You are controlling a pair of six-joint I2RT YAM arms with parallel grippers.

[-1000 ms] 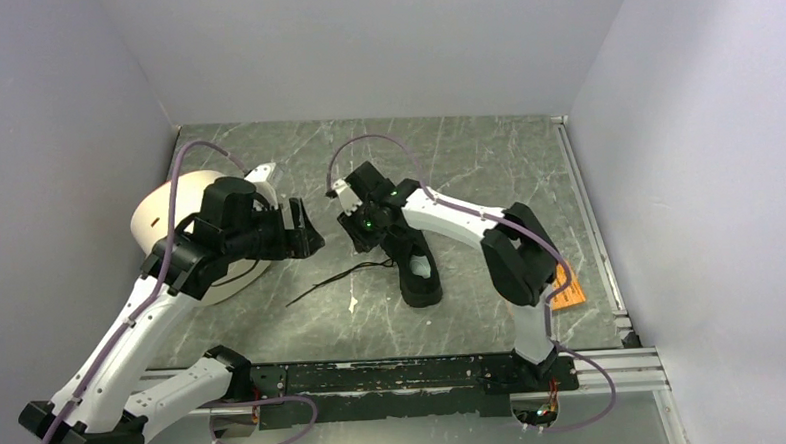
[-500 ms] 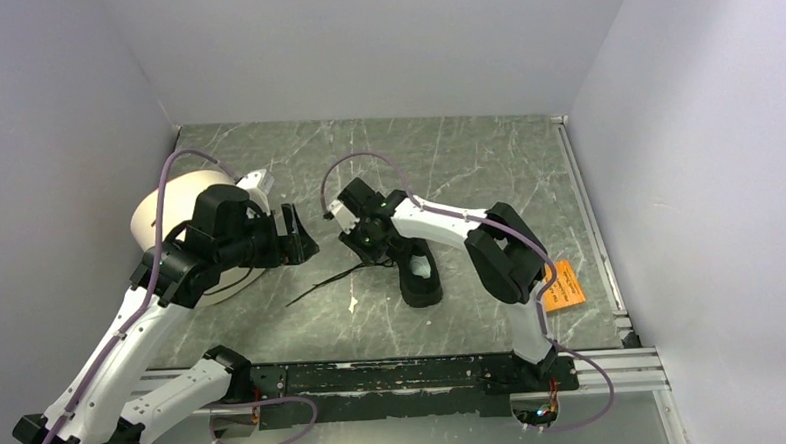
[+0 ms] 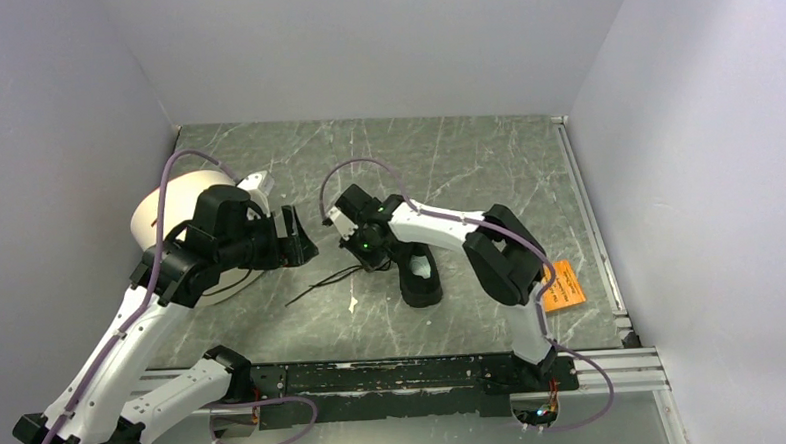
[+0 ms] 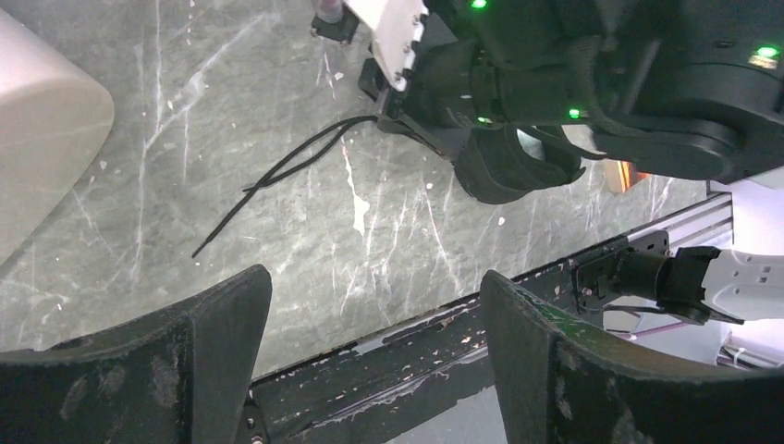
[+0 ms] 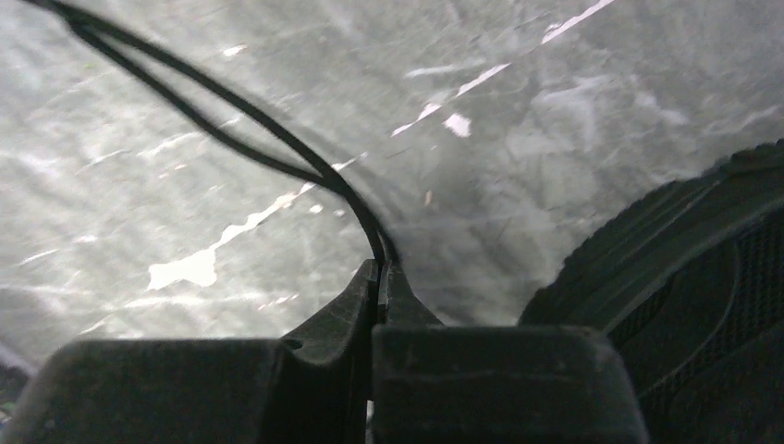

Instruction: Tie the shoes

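Note:
The black sneaker (image 3: 418, 272) lies mid-table, pale insole showing; it also shows in the left wrist view (image 4: 513, 165) and the right wrist view (image 5: 703, 268). Its thin black laces (image 3: 322, 282) trail left over the table, seen too in the left wrist view (image 4: 277, 171) and the right wrist view (image 5: 231, 120). My right gripper (image 3: 369, 258) is at the shoe's left end, shut on the laces (image 5: 379, 264). My left gripper (image 3: 300, 238) is open and empty, above the table left of the laces; in its own view the gripper (image 4: 374, 305) has its jaws wide apart.
A big cream roll (image 3: 174, 217) stands at the left under my left arm. An orange booklet (image 3: 566, 286) lies at the right beside the right arm. A black rail (image 3: 396, 374) runs along the near edge of the marble table (image 3: 466, 159).
My right gripper has moved down to the shoe's left end, over the laces. My left gripper has barely moved.

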